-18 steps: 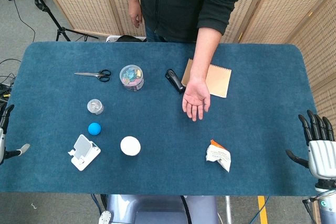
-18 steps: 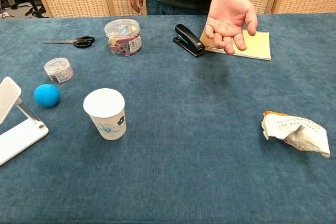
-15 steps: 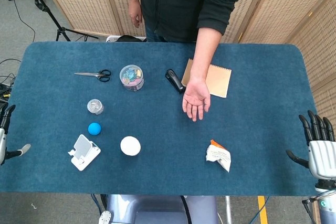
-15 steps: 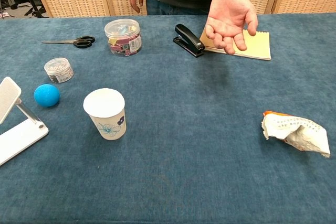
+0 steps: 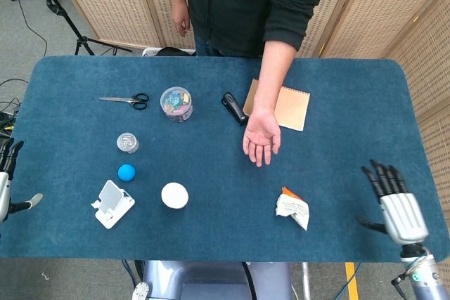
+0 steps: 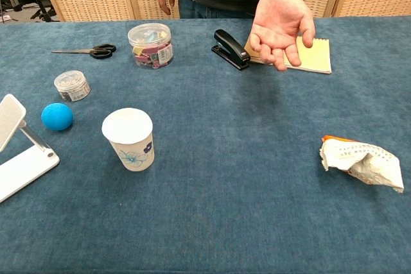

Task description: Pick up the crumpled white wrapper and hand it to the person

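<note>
The crumpled white wrapper (image 5: 293, 208) with an orange edge lies on the blue table, front right; the chest view shows the wrapper (image 6: 363, 162) at its right side. The person's open palm (image 5: 261, 139) is held out over the middle of the table, and the same palm (image 6: 279, 25) shows high in the chest view. My right hand (image 5: 396, 206) is open, fingers spread, over the table's right front, well right of the wrapper. My left hand (image 5: 7, 184) is open at the left edge, off the table. Neither hand appears in the chest view.
A paper cup (image 5: 174, 195), white phone stand (image 5: 113, 204), blue ball (image 5: 126, 172) and small jar (image 5: 127, 142) stand front left. Scissors (image 5: 126, 100), a clip tub (image 5: 176, 103), black stapler (image 5: 234, 107) and notepad (image 5: 289, 106) lie farther back.
My right hand has moved left from the table's right edge toward the wrapper. The person's palm shifted slightly. My left hand has stayed put.
</note>
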### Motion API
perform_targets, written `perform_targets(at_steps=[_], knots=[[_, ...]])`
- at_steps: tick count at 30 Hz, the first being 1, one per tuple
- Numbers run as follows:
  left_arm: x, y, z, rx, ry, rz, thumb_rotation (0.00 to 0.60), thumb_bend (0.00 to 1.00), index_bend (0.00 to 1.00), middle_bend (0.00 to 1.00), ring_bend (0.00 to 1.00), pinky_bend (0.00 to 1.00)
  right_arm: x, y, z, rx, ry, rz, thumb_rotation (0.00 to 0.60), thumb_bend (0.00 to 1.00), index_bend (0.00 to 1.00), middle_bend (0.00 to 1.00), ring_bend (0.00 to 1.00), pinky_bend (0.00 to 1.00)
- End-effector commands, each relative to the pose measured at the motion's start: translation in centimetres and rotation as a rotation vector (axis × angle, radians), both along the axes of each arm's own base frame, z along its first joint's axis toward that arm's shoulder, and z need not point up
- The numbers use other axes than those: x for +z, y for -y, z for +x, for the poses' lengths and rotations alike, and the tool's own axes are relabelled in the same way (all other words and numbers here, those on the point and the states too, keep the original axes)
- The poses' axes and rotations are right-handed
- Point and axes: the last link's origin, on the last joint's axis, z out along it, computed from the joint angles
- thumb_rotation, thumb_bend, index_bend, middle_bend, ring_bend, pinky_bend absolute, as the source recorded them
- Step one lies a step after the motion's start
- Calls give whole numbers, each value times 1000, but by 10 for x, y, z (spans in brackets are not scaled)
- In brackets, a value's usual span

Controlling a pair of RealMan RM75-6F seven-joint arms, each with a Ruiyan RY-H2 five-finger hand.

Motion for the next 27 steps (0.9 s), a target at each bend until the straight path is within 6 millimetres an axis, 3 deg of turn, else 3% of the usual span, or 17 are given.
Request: perform_targets(at_steps=[1,7,18,24,27], knots=[[1,-2,-1,6,4,-1,600,0,0,0,0,0,-21,3,17,54,16,130,600,0,28,0,0,0],[2,-2,-2,9,10,1,600,0,0,0,0,0,-48,18,37,77,-17,258,600,0,27,0,0,0],[4,-4,-4,20,18,-4,600,0,0,0,0,0,-96,39,50,33,-89,414,600,0,39,1,0,23],[4,-6,-5,23,17,-2,600,0,0,0,0,0,-115,49,58,33,-107,420,600,0,152,113,34,194],[4,-6,-5,26,19,-3,600,0,0,0,0,0,-128,58,62,61,-132,386,600,0,242,223,145,287]])
